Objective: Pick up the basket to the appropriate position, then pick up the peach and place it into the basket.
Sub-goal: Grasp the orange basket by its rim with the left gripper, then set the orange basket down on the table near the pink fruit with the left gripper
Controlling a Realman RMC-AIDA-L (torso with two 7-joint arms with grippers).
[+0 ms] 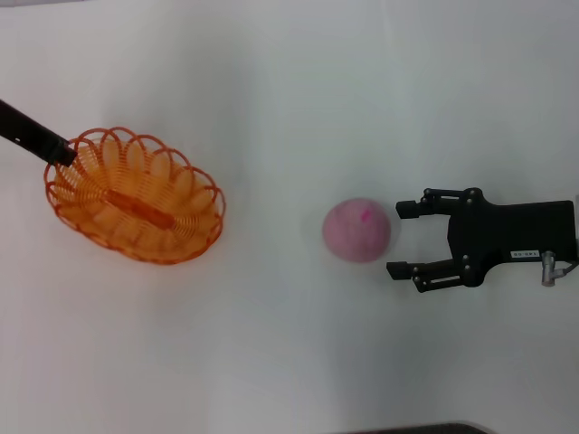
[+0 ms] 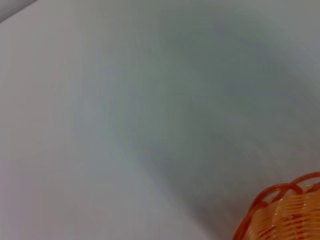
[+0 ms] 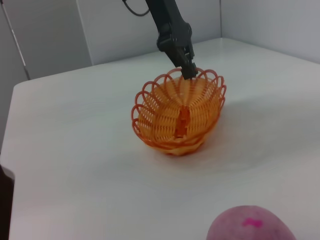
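Note:
The orange wire basket sits at the left of the white table, tilted. It also shows in the right wrist view, and a piece of its rim shows in the left wrist view. My left gripper is shut on the basket's far-left rim, and the right wrist view shows it pinching that rim. The pale pink peach lies on the table right of centre, and it also shows in the right wrist view. My right gripper is open, its fingertips just right of the peach and not touching it.
The white table runs to an edge at the left in the right wrist view. Grey wall panels stand behind it. A dark strip shows at the table's near edge.

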